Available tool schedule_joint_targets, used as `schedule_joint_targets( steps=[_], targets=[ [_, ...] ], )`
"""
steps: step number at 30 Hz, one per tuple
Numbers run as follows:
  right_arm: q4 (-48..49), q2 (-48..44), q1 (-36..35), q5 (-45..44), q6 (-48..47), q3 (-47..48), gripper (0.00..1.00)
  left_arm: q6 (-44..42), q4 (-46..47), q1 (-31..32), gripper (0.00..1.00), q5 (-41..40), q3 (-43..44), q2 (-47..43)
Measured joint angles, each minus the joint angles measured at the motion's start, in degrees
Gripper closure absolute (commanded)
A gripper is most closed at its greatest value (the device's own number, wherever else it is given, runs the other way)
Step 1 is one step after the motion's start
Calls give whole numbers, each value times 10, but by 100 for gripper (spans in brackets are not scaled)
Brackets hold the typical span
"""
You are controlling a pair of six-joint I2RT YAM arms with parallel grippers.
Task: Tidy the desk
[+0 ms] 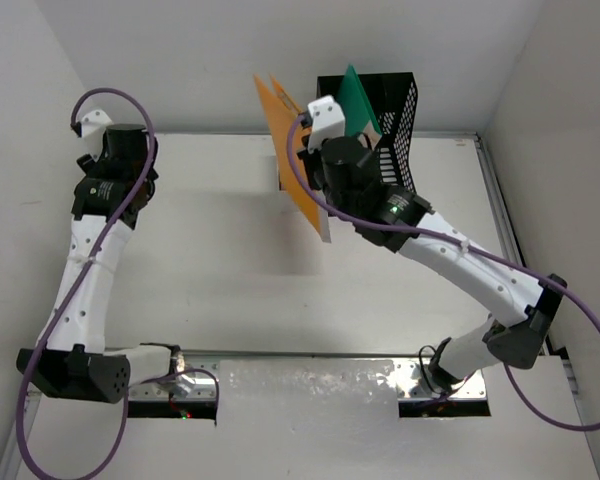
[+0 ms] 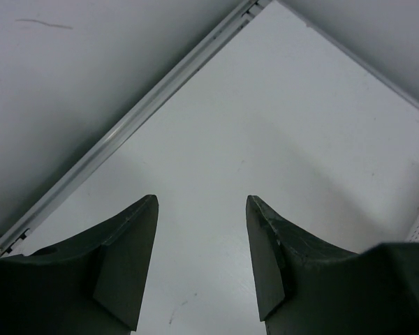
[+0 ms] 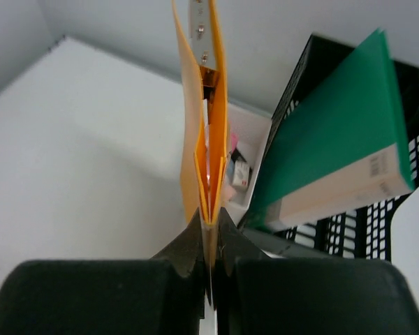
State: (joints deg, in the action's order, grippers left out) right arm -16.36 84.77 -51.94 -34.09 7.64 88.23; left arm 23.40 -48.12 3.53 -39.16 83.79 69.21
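Hovering at the left, the left tool (image 2: 201, 206) hangs high over a bare stretch of the desk (image 1: 210, 270), close to the metal rail (image 2: 126, 129) along its left edge. Its jaws stand moderately apart with nothing between them, so it looks parked out of the way rather than working. That arm rises from its base with the elbow bent and the wrist tipped down toward the surface. The desk itself spans the whole enclosure, white and flat, under both arms.

Further right, the right tool (image 3: 209, 227) is closed flat on the lower edge of an orange folder (image 3: 199, 139). It holds the folder upright on edge, probably so it can slide in vertically like a file. The right arm stretches forward and leftward to the far side, wrist raised. Just behind the folder sits a small white box (image 3: 255, 132) with oddments inside. To the right, a black mesh basket (image 1: 398, 105) holds a leaning green book (image 3: 335, 139) and is likely the folder's destination.
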Motion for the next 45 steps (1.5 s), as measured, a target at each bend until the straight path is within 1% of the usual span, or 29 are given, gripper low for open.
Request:
schedule_joint_targets(
  steps=[4,7,14,21,27,32,37,42,45],
  targets=[
    [14,-1,21,-14,-6,51,100,0,-2,0,49,9,-14,10],
    [37,-7,36,-36,-14,64,100,0,0,0,49,13,-14,13],
    [92,-11,73,-88,-42,52,100,0,7,0,50,25,-20,13],
    [130,-10,110,-110,-47,47,100,-3,7,-1,50,28,-29,14],
    [171,-10,132,-111,-49,32,100,-5,8,-1,50,28,-29,16],
    [206,-3,179,-89,-21,-17,100,-5,7,-1,50,28,-30,22],
    [285,17,218,-26,4,-120,100,-7,8,-1,50,28,-33,22],
    [333,72,226,35,10,-136,100,-9,10,-1,50,28,-44,22],
    [368,86,226,64,9,-137,100,-10,10,-1,50,28,-52,23]
  ],
)
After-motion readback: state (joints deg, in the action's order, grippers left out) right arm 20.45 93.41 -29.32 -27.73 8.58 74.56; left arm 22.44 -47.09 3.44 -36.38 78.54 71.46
